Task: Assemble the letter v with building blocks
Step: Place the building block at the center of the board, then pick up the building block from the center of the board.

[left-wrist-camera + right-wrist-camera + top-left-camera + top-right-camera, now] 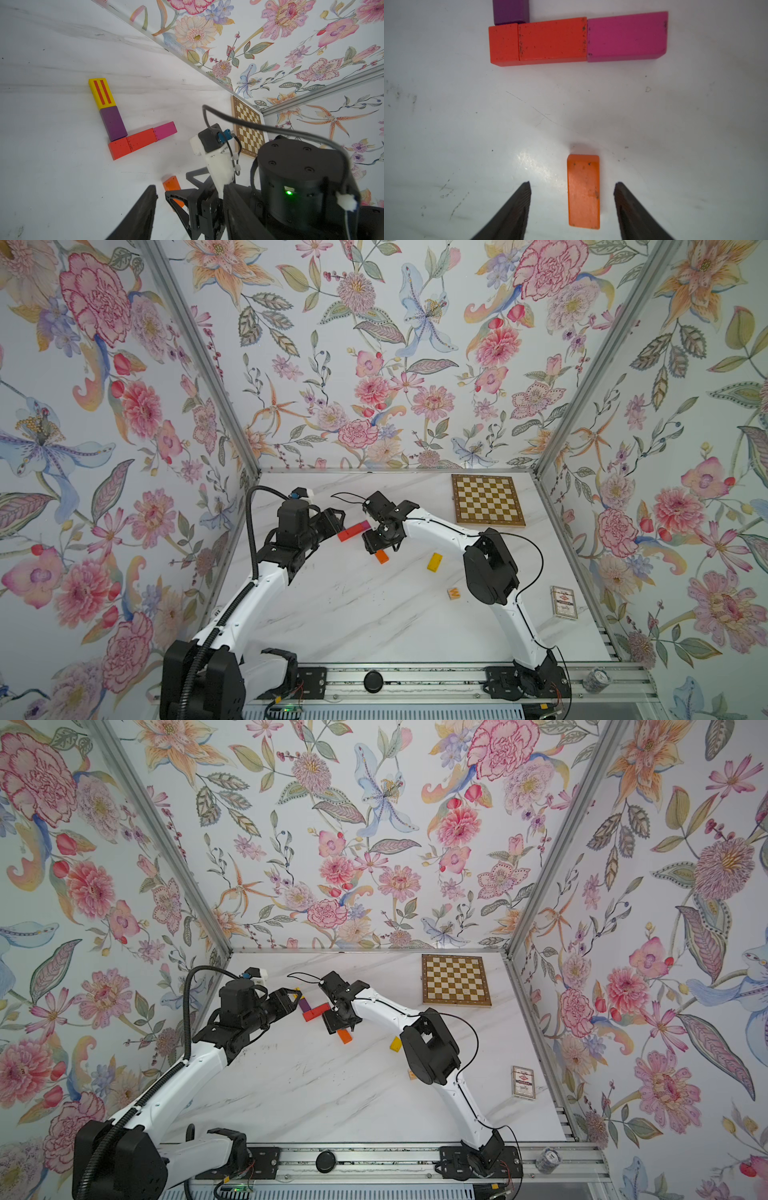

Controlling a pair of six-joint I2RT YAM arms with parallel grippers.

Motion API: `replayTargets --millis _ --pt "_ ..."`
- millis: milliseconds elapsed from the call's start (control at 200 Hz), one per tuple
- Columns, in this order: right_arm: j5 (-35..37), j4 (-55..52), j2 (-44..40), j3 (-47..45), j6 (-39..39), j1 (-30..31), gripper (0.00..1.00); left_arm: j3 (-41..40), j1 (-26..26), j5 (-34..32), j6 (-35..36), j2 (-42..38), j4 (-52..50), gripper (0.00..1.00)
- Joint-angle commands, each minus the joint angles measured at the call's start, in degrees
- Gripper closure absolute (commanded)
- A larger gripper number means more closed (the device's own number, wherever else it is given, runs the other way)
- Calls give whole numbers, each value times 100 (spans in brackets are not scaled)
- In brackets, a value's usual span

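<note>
Right hand [572,183] spread over the orange block [583,191], with the V [133,143] at the block's 10 o'clock in both top views.
Fingers stand clear of both long sides, and the block lies flat on the bench [353,614]. The V runs yellow and purple up one arm, two reds and magenta along the other, all touching. Left hand [340,519] is spread and empty, at the V's 9 o'clock.

Three walls of pale wallpaper with big pink, orange and blue flowers [374,364] close the scene at left, far and right. Silver aluminium posts [202,360] stand in both far corners. The white marble-patterned tabletop [353,614] is evenly lit, with small dark marks. A grooved silver aluminium rail [436,682] runs along its near edge.
</note>
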Motion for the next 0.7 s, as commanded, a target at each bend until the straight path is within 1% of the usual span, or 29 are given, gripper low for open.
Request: replayTargets --millis 0,95,275,360,556,691 --pt "8 -89 -534 -21 111 13 34 -157 -39 109 201 11 -2 45" --pt "140 -66 -819 -260 132 -29 34 -214 -48 278 220 152 61 45" --pt "411 185 -1472 -1119 434 -229 35 -267 -56 597 284 292 154 46" --pt "470 428 -1823 -1679 705 -393 36 -341 -95 599 287 283 241 46" --pt "651 1257 -2744 -3270 1520 -914 42 -389 -169 677 358 399 324 46" --pt "971 1398 -3000 -3885 1924 -1185 43 -348 -202 725 400 535 320 46"
